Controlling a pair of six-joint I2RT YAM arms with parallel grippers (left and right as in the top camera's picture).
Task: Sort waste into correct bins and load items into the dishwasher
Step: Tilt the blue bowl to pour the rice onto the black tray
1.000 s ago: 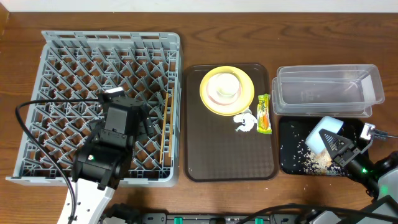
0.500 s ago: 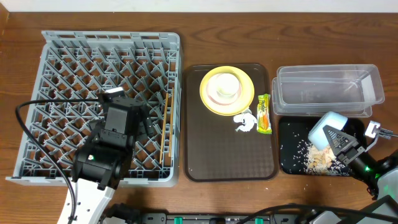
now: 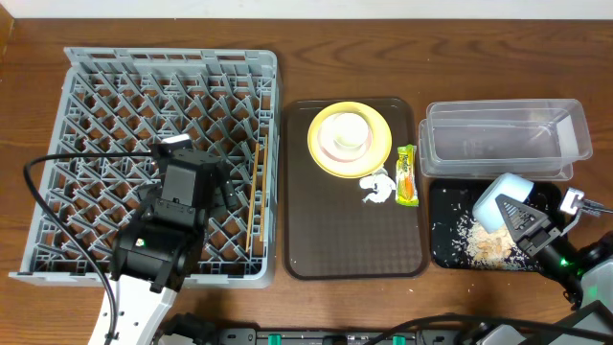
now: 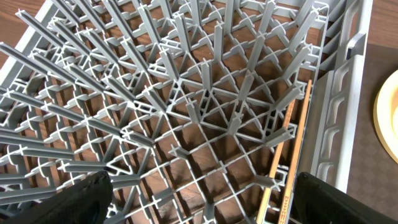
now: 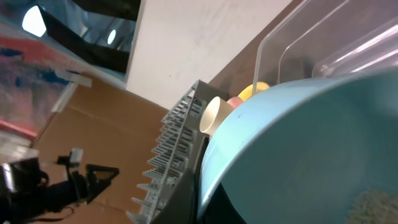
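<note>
My right gripper (image 3: 525, 222) is shut on the rim of the light blue bowl (image 3: 502, 198) and holds it tipped over the black tray (image 3: 442, 251), where a heap of white rice crumbs (image 3: 484, 243) lies. The bowl fills the lower right of the right wrist view (image 5: 311, 143). The yellow plate (image 3: 376, 151) with the cream cup (image 3: 347, 133) sits on the brown tray, with the white tissue (image 3: 377, 187) and yellow-green wrapper (image 3: 406, 175) beside it. The chopsticks (image 3: 255, 196) lie in the grey rack (image 3: 115, 86). My left gripper (image 3: 187, 192) hovers open and empty over the rack, the chopsticks (image 4: 287, 152) by its right finger.
The clear tub (image 3: 503, 139) stands behind the black tray at the right. The brown serving tray (image 3: 326, 230) lies between rack and bins. A black cable (image 3: 43, 192) loops over the rack's left side.
The right gripper has tilted the bowl further and moved slightly right; more rice has dropped onto the black tray and the heap has grown. The left arm has not moved.
</note>
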